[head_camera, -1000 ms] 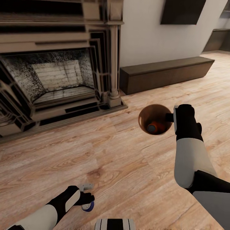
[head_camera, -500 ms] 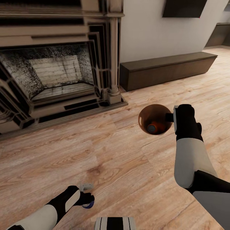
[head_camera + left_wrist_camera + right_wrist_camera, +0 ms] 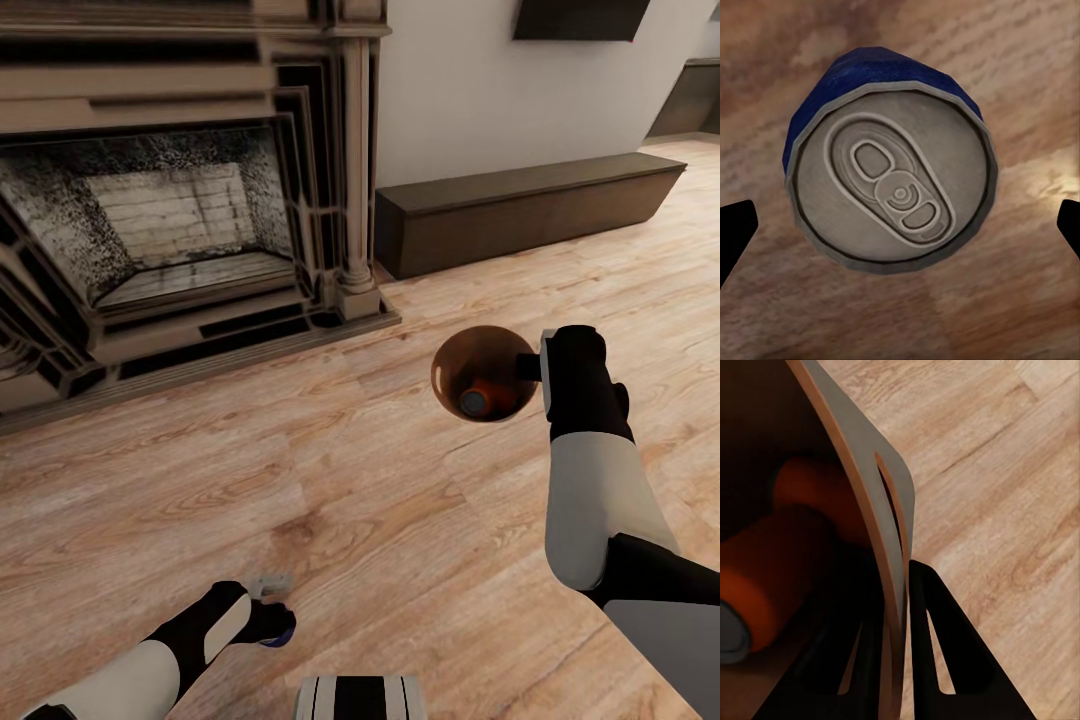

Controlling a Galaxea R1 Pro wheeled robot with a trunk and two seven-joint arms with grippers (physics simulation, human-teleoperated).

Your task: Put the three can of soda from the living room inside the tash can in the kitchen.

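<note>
Two orange cans (image 3: 772,577) lying inside the bin (image 3: 450,355) we hold above the wood floor (image 3: 400,520), our right gripper (image 3: 896,660) clamped on its rim, our left gripper (image 3: 900,225) spread open around the blue can (image 3: 891,160), fireplace (image 3: 180,210) ahead

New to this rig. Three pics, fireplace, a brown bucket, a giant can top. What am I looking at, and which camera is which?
It's a simulated two-armed robot. The head view looks down over both arms at a wood floor beside a fireplace. The right gripper pinches the rim of a copper-brown trash can; the right wrist view shows that rim between its fingers and two orange cans inside. The left wrist view looks straight down on a blue soda can standing on the floor, between the left gripper's spread fingertips, not yet gripped.
</note>
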